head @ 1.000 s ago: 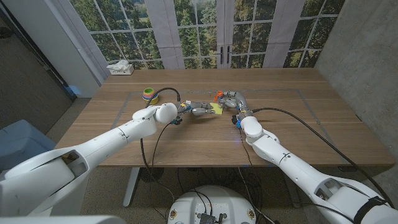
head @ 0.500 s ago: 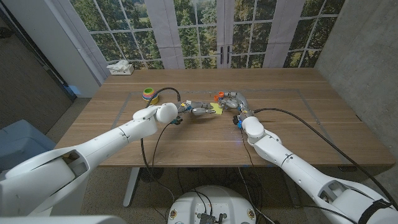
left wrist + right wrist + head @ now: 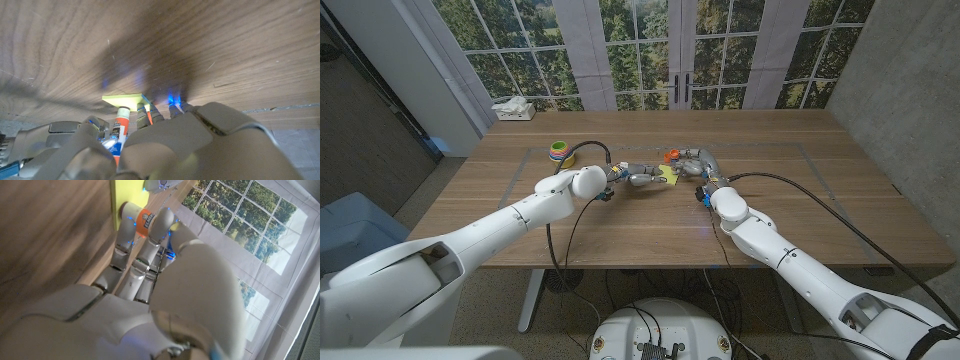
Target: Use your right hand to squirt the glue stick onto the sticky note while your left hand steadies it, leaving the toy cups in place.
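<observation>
The glue stick is a small, light, rigid tube with a smooth plastic barrel that could slip or roll, so it wants a firm wrap around the barrel's middle, leaving the tip free. The right hand grips it that way, fingers curled around the orange-and-white body, with its end at the edge of the sticky note. The note, thin yellow paper that will slide or curl under any sideways push, lies on the wooden worktop near its middle, between the two hands. The left hand reaches in from the other side, its fingertips down at the note's edge to pin it; whether they press paper or wood just beside it I cannot tell. The toy cups stand stacked well apart on the robot's left.
</observation>
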### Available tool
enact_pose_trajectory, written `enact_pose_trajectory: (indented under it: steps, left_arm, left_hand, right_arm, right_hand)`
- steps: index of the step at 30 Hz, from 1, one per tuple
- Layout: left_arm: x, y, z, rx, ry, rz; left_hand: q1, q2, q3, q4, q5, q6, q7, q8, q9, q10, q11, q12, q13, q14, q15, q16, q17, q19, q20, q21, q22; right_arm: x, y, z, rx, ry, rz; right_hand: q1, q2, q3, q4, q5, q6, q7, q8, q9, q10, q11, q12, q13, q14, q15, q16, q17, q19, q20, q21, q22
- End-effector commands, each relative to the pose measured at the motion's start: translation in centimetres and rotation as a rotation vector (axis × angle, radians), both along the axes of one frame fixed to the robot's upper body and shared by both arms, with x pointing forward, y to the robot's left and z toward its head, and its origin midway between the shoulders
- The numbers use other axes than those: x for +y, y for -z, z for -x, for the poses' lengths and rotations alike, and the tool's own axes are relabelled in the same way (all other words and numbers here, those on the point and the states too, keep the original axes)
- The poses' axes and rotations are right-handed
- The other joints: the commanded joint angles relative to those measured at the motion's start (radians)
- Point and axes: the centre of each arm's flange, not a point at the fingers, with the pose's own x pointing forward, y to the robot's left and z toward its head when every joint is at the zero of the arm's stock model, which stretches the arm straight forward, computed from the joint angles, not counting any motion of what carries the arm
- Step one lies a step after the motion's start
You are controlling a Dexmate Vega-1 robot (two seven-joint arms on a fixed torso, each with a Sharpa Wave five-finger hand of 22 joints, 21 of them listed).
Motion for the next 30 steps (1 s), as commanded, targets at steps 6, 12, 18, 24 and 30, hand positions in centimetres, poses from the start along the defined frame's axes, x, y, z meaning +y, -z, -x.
enact_pose_trajectory:
  steps: [6,12,18,24,30]
  left_arm:
    - [-0.02,0.62,0.06,0.002,-0.001,0.003]
    - [0.00,0.61,0.05,0.000,-0.002,0.006]
    - [0.07,0.54,0.06,-0.004,-0.003,0.006]
    - [0.31,0.49,0.10,-0.007,-0.008,0.008]
    - [0.42,0.38,0.05,-0.013,-0.009,0.007]
  left_hand:
    - [0.002,0.010,-0.010,-0.001,0.006,-0.030,0.009,0.000,0.005,-0.012,0.002,-0.001,0.004,-0.092,-0.015,0.003,0.001,-0.234,-0.003,0.004,0.003]
    - [0.003,0.011,-0.012,-0.002,0.006,-0.040,0.015,-0.001,0.005,-0.018,0.003,-0.001,0.004,-0.093,-0.015,0.003,0.001,-0.233,-0.002,0.004,0.003]
    - [0.004,0.011,-0.013,-0.003,0.007,-0.042,0.016,0.001,0.005,-0.020,0.004,-0.001,0.004,-0.093,-0.015,0.003,0.001,-0.233,-0.001,0.004,0.003]
    - [0.005,0.011,-0.014,-0.004,0.007,-0.044,0.014,0.002,0.005,-0.022,0.004,0.000,0.004,-0.094,-0.016,0.003,0.001,-0.233,-0.001,0.004,0.003]
    - [0.006,0.012,-0.015,-0.005,0.007,-0.042,0.012,0.005,0.005,-0.021,0.005,0.001,0.004,-0.094,-0.016,0.003,0.000,-0.233,0.000,0.004,0.003]
  right_arm:
    - [1.11,-0.41,0.87,0.018,-0.041,0.045]
    - [0.99,-0.41,0.96,0.026,-0.045,0.041]
    - [1.07,-0.43,0.82,0.021,-0.039,0.034]
    - [1.13,-0.50,0.56,0.008,-0.046,0.027]
    - [1.12,-0.67,0.38,-0.008,-0.052,0.008]
  right_hand:
    - [0.008,0.040,0.011,0.008,0.012,0.007,0.043,-0.011,0.016,0.123,0.017,0.003,0.216,0.018,0.000,0.008,0.020,0.004,-0.135,0.005,0.012]
    - [0.005,0.044,0.012,0.009,0.013,-0.013,0.057,-0.019,0.026,0.121,0.022,-0.004,0.211,0.019,0.000,0.003,0.021,0.003,-0.135,0.007,0.020]
    - [0.005,0.044,0.014,0.007,0.015,-0.005,0.056,-0.019,0.031,0.126,0.023,-0.005,0.210,0.021,0.000,0.001,0.024,0.004,-0.135,0.006,0.021]
    - [0.004,0.044,0.013,0.006,0.015,0.005,0.053,-0.021,0.031,0.131,0.025,-0.004,0.211,0.024,0.000,-0.001,0.027,0.005,-0.135,0.005,0.020]
    - [0.006,0.048,0.019,0.005,0.016,-0.004,0.060,-0.030,0.033,0.116,0.029,-0.013,0.211,0.010,0.001,-0.015,0.022,-0.004,-0.136,0.003,0.025]
